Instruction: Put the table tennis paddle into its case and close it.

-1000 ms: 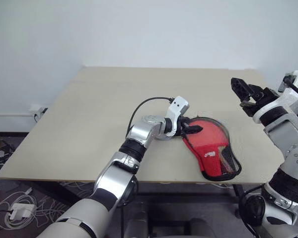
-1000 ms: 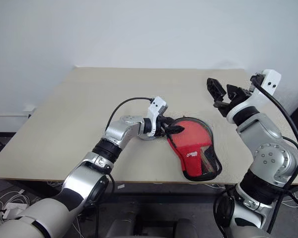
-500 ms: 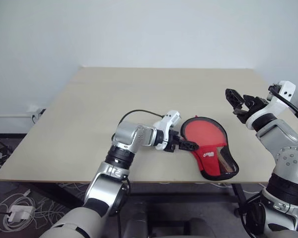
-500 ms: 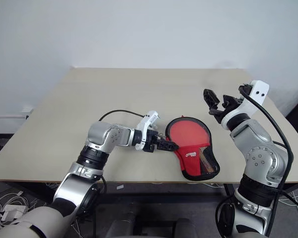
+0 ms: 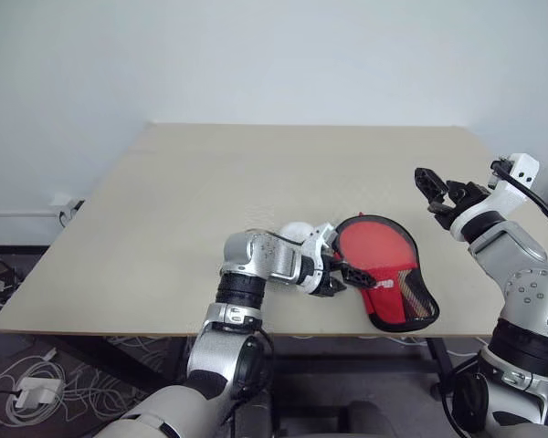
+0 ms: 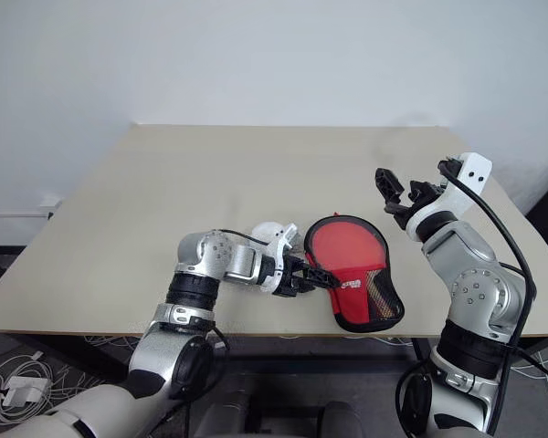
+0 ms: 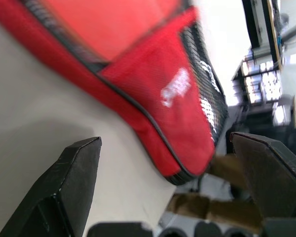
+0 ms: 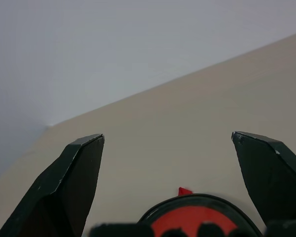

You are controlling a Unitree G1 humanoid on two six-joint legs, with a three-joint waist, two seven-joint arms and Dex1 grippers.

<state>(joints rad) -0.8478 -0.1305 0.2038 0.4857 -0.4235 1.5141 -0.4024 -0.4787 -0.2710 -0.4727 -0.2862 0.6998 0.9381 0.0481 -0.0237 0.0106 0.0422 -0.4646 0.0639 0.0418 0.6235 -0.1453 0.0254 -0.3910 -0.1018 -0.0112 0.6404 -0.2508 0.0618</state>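
Left claw [image 5: 340, 276] has let go and drawn back from the case [image 5: 388, 278]. A second ago it was at the case's edge by the round end; now its fingers stand wide and empty, tips just beside the near-left edge.

The table tennis paddle [image 5: 376, 245] lies inside the case at lower right of centre in the head views, its red blade showing through the clear window. Judgement: paddle is in, but the case is not yet closed.

The case's mesh end lies close to the near edge of the surface [image 5: 210, 182], so little room there. The far and left parts give open room.

Right claw [image 5: 438, 190] hangs wide and empty, above the surface beyond the case, at right of frame.
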